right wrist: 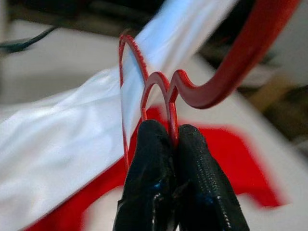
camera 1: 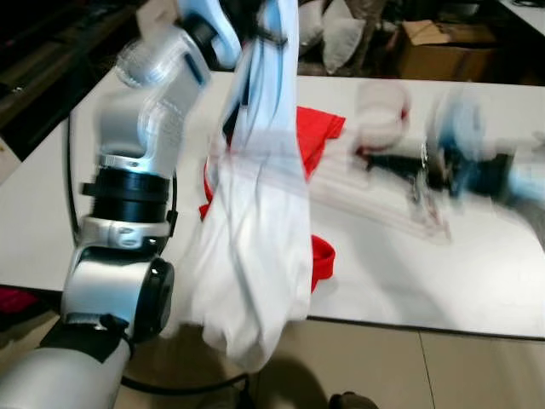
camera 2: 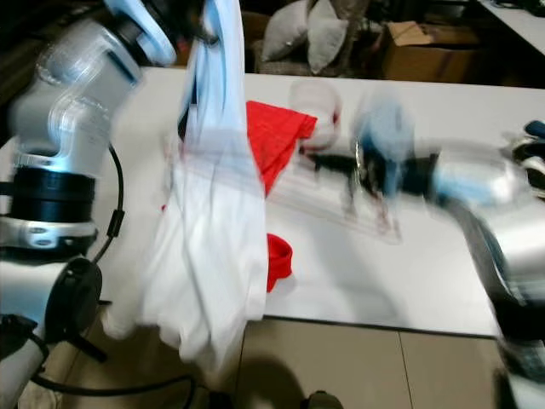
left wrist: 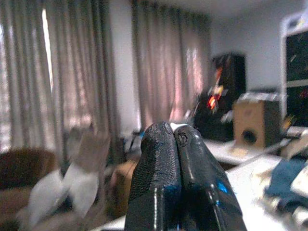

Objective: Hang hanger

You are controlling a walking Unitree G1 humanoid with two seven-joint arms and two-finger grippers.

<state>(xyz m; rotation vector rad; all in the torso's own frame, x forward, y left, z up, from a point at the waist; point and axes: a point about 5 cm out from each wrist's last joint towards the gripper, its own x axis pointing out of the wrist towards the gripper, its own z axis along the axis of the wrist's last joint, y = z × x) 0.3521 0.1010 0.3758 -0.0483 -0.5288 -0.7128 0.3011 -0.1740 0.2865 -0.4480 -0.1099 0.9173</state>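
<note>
Nearest the camera, over the front edge of the white worktop [camera 1: 477,290]: one white garment [camera 1: 255,256], hanging from the raised left arm, its lower end dangling below worktop level above the tiled floor [camera 1: 383,366].

Left gripper [left wrist: 174,144]: lifted high, facing a room with long curtains [left wrist: 72,72]; its two black fingers [left wrist: 156,183] are pressed together. Whether cloth sits between them cannot be told.

On the worktop, partly behind the white garment: one red cloth [camera 1: 319,132], spread flat, with a red fold [camera 1: 322,260] near the front edge.

Right gripper [right wrist: 173,132]: reaching in over the worktop from the right, heavily blurred in the head views. Its fingertips are clenched on the thin red wire of a hanger [right wrist: 226,72], pinching it just below a small loop; the thicker curved red part of the hanger rises beyond the fingers.

Far side, past the worktop: grey cushions [camera 2: 315,34] and a cardboard box [camera 1: 443,47].
</note>
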